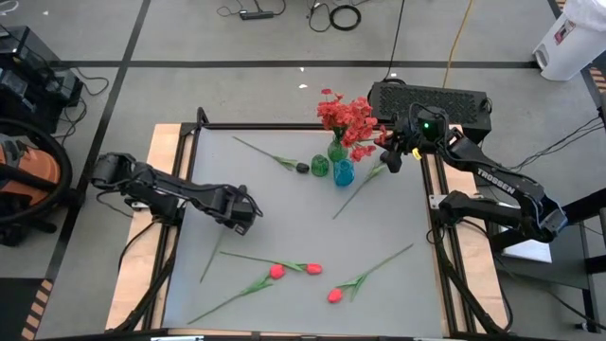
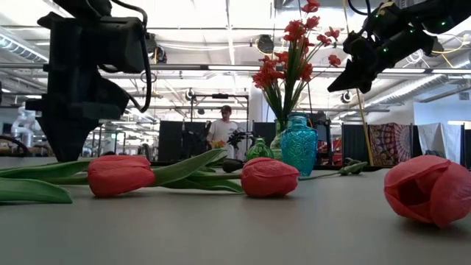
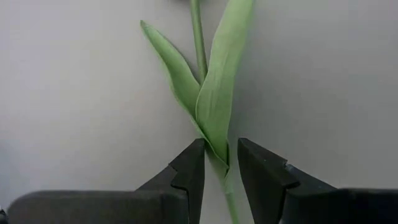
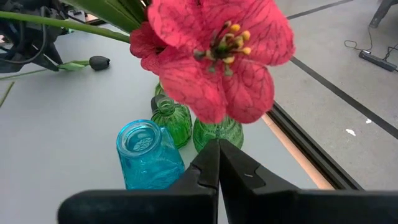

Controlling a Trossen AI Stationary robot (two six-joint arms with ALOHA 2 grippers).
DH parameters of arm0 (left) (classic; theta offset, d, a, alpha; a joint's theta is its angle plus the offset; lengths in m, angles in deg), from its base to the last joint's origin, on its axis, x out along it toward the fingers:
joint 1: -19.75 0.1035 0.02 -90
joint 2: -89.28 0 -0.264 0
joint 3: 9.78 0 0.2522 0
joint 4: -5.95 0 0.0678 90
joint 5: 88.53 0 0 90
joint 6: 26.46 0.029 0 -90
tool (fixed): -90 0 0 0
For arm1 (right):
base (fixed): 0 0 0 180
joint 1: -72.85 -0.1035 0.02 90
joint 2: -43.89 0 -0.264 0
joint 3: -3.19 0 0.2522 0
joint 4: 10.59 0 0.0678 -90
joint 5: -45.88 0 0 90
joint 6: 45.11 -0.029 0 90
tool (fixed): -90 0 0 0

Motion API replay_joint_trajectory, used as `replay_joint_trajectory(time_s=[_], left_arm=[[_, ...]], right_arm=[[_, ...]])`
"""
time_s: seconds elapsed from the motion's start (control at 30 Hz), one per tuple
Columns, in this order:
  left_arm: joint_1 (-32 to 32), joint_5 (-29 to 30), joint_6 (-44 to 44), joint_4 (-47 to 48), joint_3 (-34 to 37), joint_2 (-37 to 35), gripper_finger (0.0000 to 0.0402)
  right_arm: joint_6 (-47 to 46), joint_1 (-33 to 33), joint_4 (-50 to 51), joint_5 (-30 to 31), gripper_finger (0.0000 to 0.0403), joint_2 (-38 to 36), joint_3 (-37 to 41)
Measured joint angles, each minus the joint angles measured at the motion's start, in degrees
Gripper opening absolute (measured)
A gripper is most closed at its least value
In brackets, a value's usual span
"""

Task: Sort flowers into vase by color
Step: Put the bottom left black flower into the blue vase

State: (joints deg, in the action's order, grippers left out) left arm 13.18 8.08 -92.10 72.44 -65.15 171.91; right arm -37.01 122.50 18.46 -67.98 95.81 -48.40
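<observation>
Well apart from the blue vase [image 1: 343,172], the left pincer [image 1: 242,210] straddles a tulip stem [image 3: 219,167], jaws apart for gripping, while the right pincer [image 1: 390,159] hovers shut.

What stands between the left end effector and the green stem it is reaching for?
Nothing visible. The left end effector has its fingers open on either side of the stem on the table, just below the leaves, with no other object between them.

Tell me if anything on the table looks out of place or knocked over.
Nothing looks spilled or damaged. The vases stand upright, red blossoms in one. Several loose flowers lie flat on the table, including three tulips near the front edge, apparently unsorted.
</observation>
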Motion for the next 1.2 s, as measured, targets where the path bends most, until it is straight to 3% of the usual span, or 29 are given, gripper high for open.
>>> replay_joint_trajectory(time_s=[0.63, 1.0, 1.2], left_arm=[[0.0, 1.8, 0.0, 0.3, 0.0, 2.4, 0.0101], [0.0, 2.3, 0.5, 0.3, 0.0, 2.4, 0.0013], [0.0, 2.3, 1.9, 0.3, 0.0, 2.4, 0.0012]], right_arm=[[-0.1, 0.0, 0.0, 0.0, 0.0000, 0.0, 0.0], [-0.1, 0.0, 0.0, 0.0, 0.0000, 0.0, 0.0], [-0.1, 0.0, 0.0, 0.0, 0.0000, 0.0, 0.0]])
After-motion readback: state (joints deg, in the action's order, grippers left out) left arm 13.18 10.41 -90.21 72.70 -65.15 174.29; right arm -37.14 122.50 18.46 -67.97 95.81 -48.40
